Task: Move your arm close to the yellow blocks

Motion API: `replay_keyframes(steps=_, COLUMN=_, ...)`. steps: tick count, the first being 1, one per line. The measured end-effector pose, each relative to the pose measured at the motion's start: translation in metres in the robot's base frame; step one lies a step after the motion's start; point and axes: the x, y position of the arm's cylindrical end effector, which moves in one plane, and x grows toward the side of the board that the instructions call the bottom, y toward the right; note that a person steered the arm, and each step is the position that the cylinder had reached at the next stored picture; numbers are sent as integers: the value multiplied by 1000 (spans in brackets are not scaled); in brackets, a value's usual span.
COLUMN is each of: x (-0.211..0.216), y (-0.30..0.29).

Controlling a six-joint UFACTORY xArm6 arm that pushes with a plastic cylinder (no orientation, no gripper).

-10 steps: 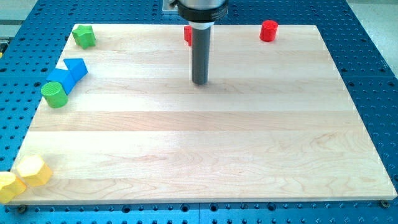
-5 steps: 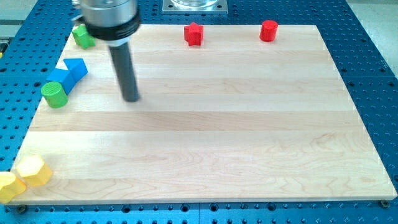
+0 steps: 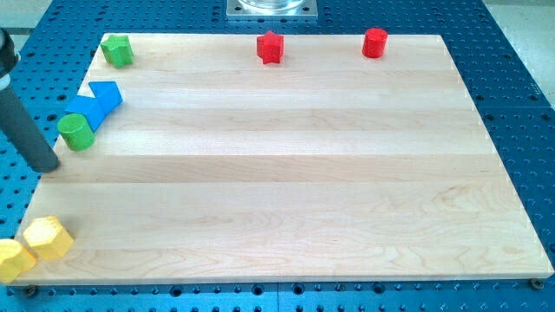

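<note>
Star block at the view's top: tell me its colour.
Red. The star block shows clearly in the camera view, left of the red cylinder.

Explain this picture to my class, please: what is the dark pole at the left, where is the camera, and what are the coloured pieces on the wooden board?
The dark pole is the end of a robot arm. It has no hand, so nothing is held; its lower end, my tip, slides over the wooden board and pushes blocks.

There is one camera, looking down at the board; its mounting is not recorded.

My tip sits at the view's left edge, just below the green cylinder and above the two yellow blocks in the bottom-left corner. One of two blue blocks touches the green cylinder. Along the top lie a green block, a red star and a red cylinder.
</note>
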Motion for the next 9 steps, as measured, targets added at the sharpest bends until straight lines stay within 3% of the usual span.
replay_keyframes(steps=6, x=-25, y=0)
replay_keyframes(steps=9, x=11, y=-4)
